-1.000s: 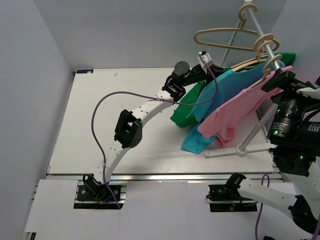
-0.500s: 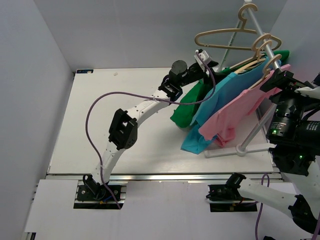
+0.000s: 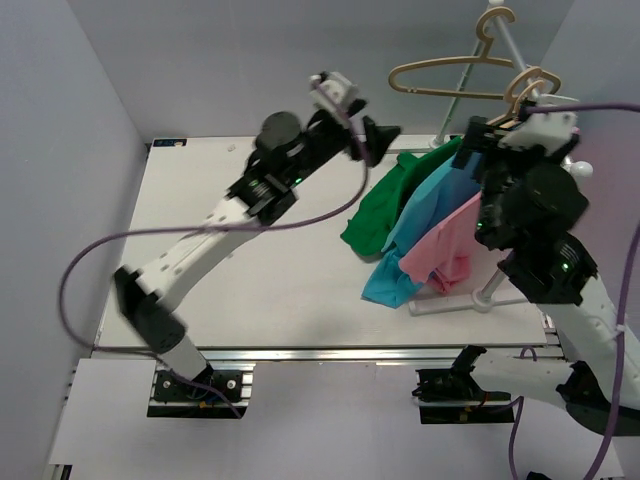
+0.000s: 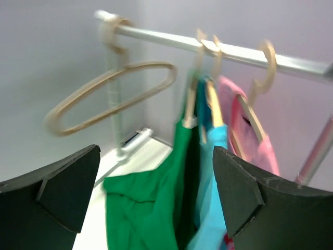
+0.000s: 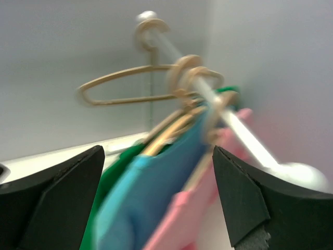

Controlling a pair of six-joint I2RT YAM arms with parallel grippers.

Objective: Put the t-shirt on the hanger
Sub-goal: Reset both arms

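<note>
The green t-shirt hangs on a beige hanger hooked over the rack's rail, leftmost of three garments. Its lower part bunches down on the table. My left gripper is open and empty, raised just left of the shirt and apart from it. In front of the rack my right gripper is open too, holding nothing. It faces the blue and pink garments.
A light blue garment and a pink one hang beside the green shirt. An empty beige hanger hangs further back on the rail. The rack's foot rests on the white table.
My left gripper opened and drew back up and to the left, away from the green t-shirt. My right arm swung left, in front of the rack.
</note>
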